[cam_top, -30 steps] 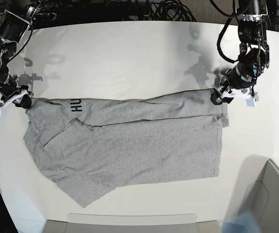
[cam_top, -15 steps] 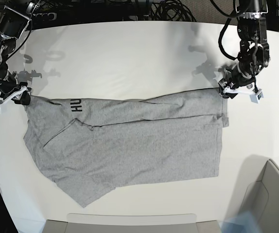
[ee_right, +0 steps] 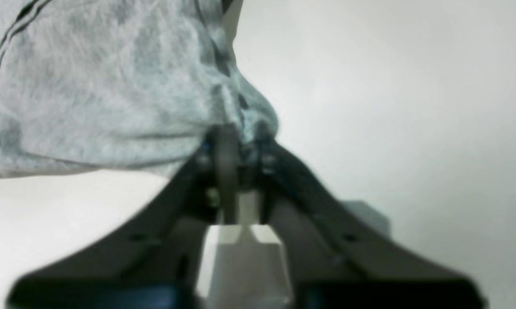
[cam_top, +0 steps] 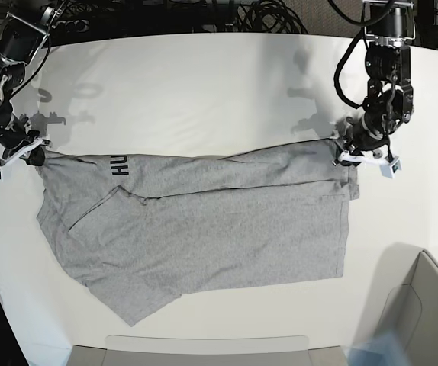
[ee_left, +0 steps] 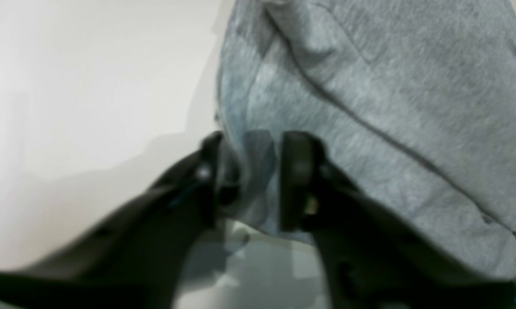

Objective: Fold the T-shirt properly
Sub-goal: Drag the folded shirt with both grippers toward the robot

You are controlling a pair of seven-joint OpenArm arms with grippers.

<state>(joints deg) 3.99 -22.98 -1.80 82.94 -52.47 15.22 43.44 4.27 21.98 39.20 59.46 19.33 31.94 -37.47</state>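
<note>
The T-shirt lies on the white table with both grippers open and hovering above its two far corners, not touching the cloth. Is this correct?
Not quite. The T-shirt does lie on the white table, but the grippers are not clear of it. The right wrist view shows the right gripper shut on the cloth, and the left wrist view shows the left gripper closing on the fabric edge.

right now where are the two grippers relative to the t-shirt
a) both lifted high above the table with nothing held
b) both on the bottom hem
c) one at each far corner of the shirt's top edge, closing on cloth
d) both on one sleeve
c: the left gripper and right gripper each close on a corner of the T-shirt along its top edge, with grey cloth between their fingers in both wrist views.
</note>
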